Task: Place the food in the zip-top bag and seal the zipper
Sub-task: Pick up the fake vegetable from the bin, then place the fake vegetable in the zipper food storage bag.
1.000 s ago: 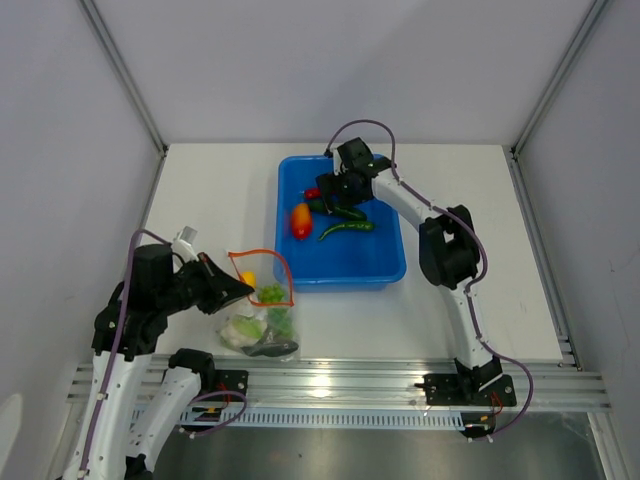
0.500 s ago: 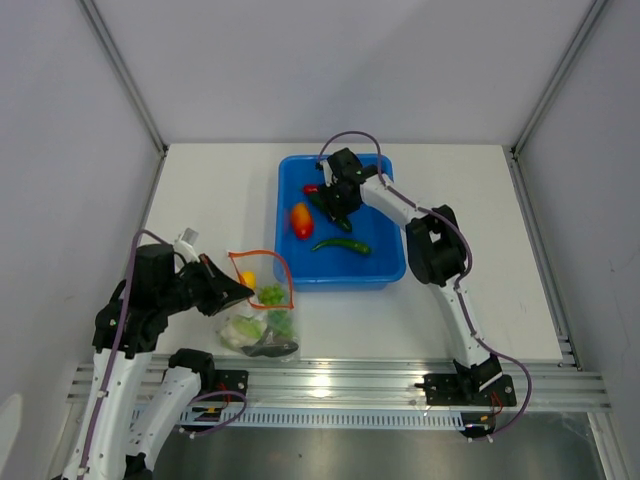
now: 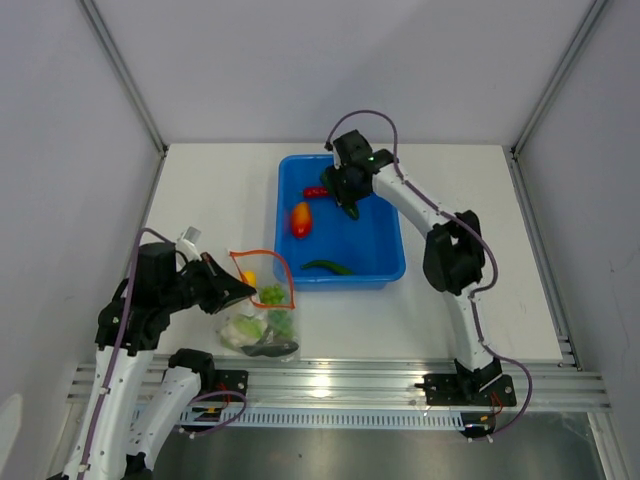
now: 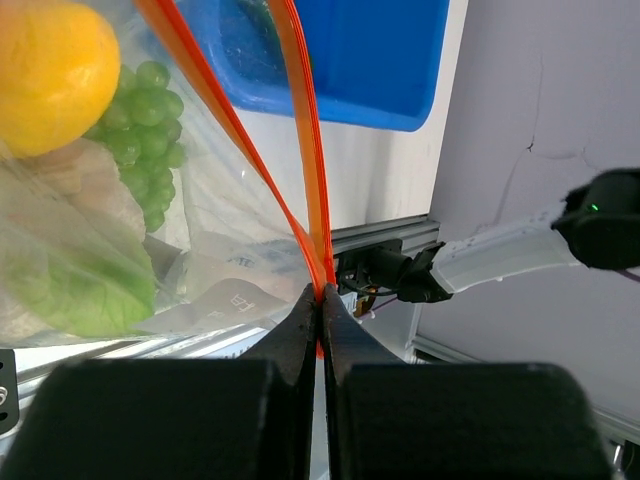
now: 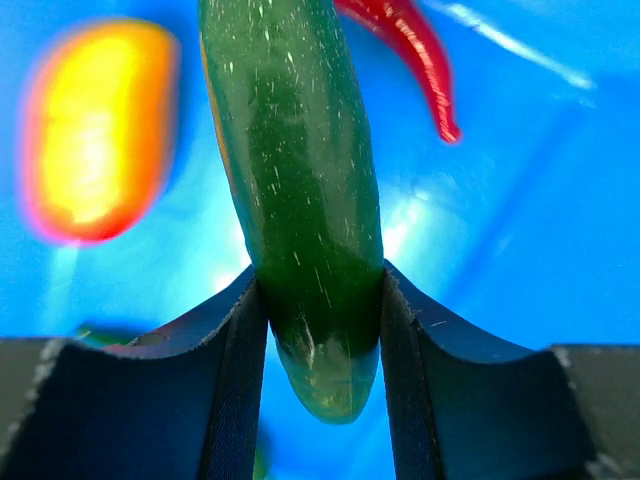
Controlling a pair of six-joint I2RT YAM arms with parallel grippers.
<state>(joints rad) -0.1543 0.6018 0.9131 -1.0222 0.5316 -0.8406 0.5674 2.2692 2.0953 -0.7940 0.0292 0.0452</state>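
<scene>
The clear zip-top bag (image 3: 258,318) lies at the near left, its mouth open, with a yellow-orange piece (image 4: 55,60), green grapes (image 4: 145,130) and other food inside. My left gripper (image 4: 320,312) is shut on one end of the orange-red zipper (image 4: 300,150), holding the mouth up. My right gripper (image 5: 318,320) is over the blue bin (image 3: 392,250), shut on a dark green cucumber (image 5: 300,190) that hangs between the fingers. A red chili (image 3: 315,191), an orange-red piece (image 3: 301,219) and a curved green pepper (image 3: 327,266) lie in the bin.
The bin sits mid-table, its near left corner close to the bag's mouth. A long dark piece of food shows at the bag's near end. Grey walls with metal posts close in the table on three sides, and a metal rail (image 3: 340,385) runs along the near edge.
My right gripper has closed on the green cucumber and raised it off the bin floor. The curved green pepper has shifted toward the bin's near wall. The left arm has stayed put.
</scene>
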